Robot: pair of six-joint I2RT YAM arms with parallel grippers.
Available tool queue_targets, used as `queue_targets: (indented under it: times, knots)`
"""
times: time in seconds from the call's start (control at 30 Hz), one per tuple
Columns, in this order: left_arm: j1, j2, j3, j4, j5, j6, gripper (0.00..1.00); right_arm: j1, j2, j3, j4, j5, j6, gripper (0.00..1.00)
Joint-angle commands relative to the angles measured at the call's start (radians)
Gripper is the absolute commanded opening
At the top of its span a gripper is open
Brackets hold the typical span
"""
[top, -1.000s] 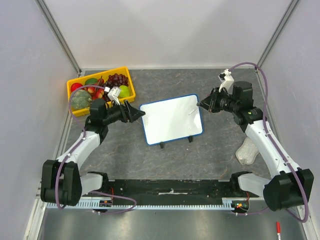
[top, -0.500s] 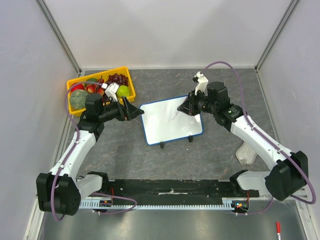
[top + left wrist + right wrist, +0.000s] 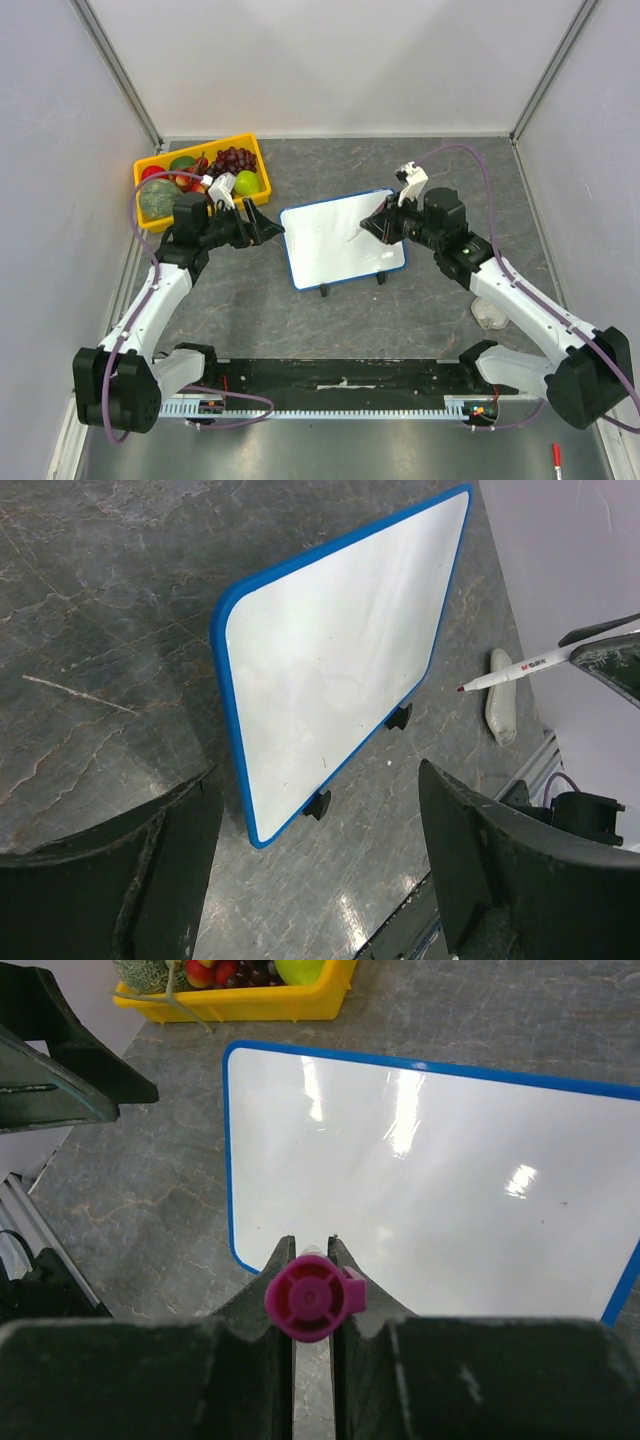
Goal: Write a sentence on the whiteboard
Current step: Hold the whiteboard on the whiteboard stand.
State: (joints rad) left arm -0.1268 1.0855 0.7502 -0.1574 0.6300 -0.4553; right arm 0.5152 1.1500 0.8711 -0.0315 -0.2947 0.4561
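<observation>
One whiteboard [image 3: 342,238] is seen mid-table, tilted on two black feet [image 3: 318,804], between two grippers. The left gripper [image 3: 272,222], jaws wide and holding nothing, is set just beside its left edge. The right gripper [image 3: 372,226] is clamped on one marker [image 3: 515,669], tip over the board's right part, contact unclear. One yellow tray [image 3: 205,146] of fruit is placed behind the left gripper.

Both arms share one build: white tube links between chunky black joint housings. The left arm [image 3: 160,295] and the right arm [image 3: 530,305] each end in a bulky black base block, and a thin purple cable [image 3: 452,147] loops along each. A small white camera block [image 3: 412,182] tops each wrist. The left gripper [image 3: 265,225] and right gripper [image 3: 378,225] are matte black, with broad wedge-shaped fingers scuffed grey at the edges.
</observation>
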Motion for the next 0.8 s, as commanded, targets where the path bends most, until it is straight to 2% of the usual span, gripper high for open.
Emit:
queue_targets:
  times: [0.0,0.3,0.4,0.6,0.77]
  knots:
    - [-0.004,-0.016,-0.003,0.024,0.019,-0.019,0.82,0.002,-0.094,-0.041,0.047,0.055,-0.030,0.00]
    - [0.000,-0.024,0.116,-0.129,0.013,0.056,0.84,0.002,-0.142,-0.055,0.002,0.071,-0.091,0.00]
    - [0.000,-0.039,0.095,-0.125,0.092,0.079,0.84,0.002,-0.139,-0.055,0.004,0.072,-0.097,0.00]
    - [0.000,-0.055,0.077,-0.209,0.036,0.136,0.85,0.002,-0.133,-0.081,0.021,0.083,-0.100,0.00]
    - [0.004,-0.116,0.077,-0.209,0.000,0.153,0.85,0.002,-0.116,-0.086,0.051,0.063,-0.086,0.00]
